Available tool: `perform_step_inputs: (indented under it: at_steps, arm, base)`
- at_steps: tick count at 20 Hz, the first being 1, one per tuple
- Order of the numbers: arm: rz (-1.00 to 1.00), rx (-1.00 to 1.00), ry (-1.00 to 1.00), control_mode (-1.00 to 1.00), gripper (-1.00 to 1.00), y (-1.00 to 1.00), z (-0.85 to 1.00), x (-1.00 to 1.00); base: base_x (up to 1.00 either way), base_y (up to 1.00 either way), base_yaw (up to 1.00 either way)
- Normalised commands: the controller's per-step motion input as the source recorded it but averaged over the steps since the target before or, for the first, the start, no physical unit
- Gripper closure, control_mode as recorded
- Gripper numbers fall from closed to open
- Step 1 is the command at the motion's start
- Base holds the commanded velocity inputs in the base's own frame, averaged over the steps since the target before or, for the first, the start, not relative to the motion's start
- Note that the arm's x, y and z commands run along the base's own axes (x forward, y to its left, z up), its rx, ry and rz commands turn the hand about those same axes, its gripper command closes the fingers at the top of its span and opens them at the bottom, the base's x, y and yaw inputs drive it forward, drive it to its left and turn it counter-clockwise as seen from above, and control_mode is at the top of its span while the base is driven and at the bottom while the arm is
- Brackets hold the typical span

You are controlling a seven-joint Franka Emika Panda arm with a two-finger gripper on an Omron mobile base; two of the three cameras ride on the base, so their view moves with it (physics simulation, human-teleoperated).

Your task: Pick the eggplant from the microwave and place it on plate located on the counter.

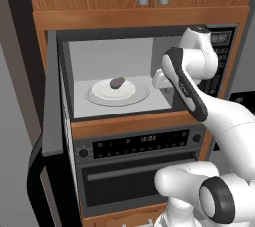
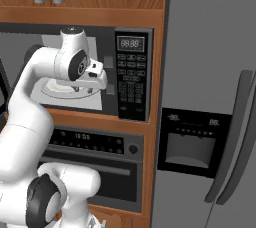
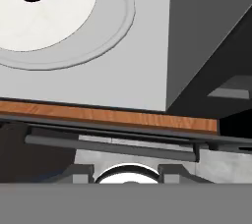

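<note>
The eggplant [image 1: 117, 80] lies on the white plate [image 1: 102, 90] in the middle of the open microwave [image 1: 62, 101], not touched, so I judge nothing is done: picking and carrying are both left. My gripper [image 1: 162, 78] is at the right of the opening, apart from the eggplant. I cannot tell how its jaws stand.

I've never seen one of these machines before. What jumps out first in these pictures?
The big white robot arm rises from the lower right of the left base view and reaches up to the open, dark-framed microwave with its pale grey cavity. Inside, a small dark purple eggplant lies on a white plate ringed by a clear glass disc. To the right stands a tall grey fridge with a dispenser panel.
</note>
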Motion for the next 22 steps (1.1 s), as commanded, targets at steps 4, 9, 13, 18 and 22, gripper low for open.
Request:
perform_step_inputs:
  at_steps: [4,9,13,18,22]
  arm:
    - [0.00,0.00,-0.07,-1.00,-1.00,0.00,-0.10,-0.36]
    - [-0.03,0.00,-0.28,-1.00,-1.00,0.54,-0.02,-0.43]
    - [-0.19,0.00,-0.26,-1.00,-1.00,0.73,0.12,0.01]
    - [-0.16,0.00,-0.09,-1.00,-1.00,0.74,0.12,0.18]
    - [-0.16,-0.03,0.02,-1.00,-1.00,0.63,0.20,0.09]
  base:
    - [0.00,0.00,0.00]
    - [0.00,0.00,0.00]
    - [0.00,0.00,0.00]
    - [0.00,0.00,0.00]
    - [0.00,0.00,0.00]
